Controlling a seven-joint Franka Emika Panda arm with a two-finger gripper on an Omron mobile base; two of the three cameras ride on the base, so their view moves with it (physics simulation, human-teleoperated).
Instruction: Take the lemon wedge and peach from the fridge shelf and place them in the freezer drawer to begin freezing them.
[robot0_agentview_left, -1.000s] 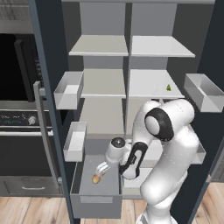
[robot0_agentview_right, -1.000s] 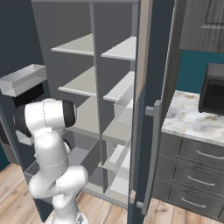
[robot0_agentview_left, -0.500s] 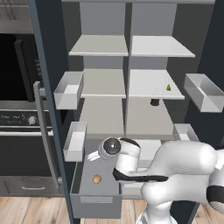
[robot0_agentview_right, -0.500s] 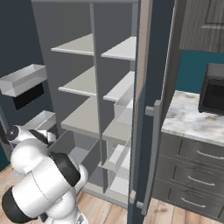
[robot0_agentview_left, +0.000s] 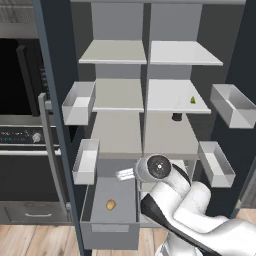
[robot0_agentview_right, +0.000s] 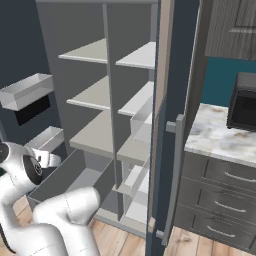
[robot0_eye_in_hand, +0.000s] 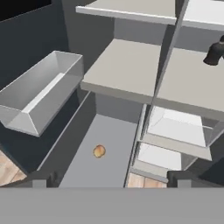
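Left base view shows the peach (robot0_agentview_left: 111, 204) already lying on the floor of the open freezer drawer (robot0_agentview_left: 109, 235), while the lemon wedge (robot0_agentview_left: 192, 100) sits apart on the right-hand fridge shelf (robot0_agentview_left: 170, 97), above a small black blob (robot0_agentview_left: 176, 117). Hand view shows the gripper (robot0_eye_in_hand: 112, 178) spread fully wide and holding nothing, looking down over the drawer. The wedge looks tiny, light, probably slippery and soft, so pinching gently across its flat sides seems wisest.
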